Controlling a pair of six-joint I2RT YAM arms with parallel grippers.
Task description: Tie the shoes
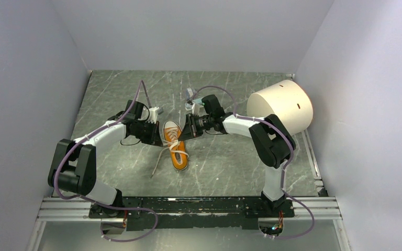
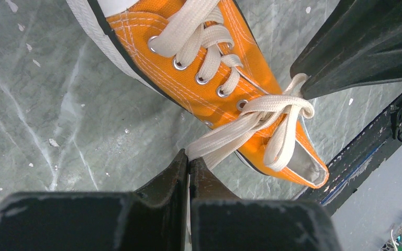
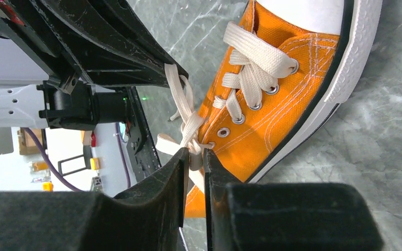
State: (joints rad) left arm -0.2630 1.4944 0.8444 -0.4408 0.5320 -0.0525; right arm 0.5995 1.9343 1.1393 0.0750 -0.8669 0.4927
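**Both clamped: left gripper (image 2: 189,163) and right gripper (image 3: 192,157) on the laces (image 2: 251,123)**

The grey marbled tabletop (image 1: 230,162) carries a cream cylinder (image 1: 282,107) at its right edge. The orange sneaker (image 1: 177,151) lies near the tabletop's middle, between the two grippers. Each gripper's fingers press on a loop of lace close to the sneaker's opening. One lace end trails toward the near edge.

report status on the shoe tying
Left jaws shut on laces. Right jaws pinched on them too. Sneaker upright, bow unfinished. White cylinder off right, clear.
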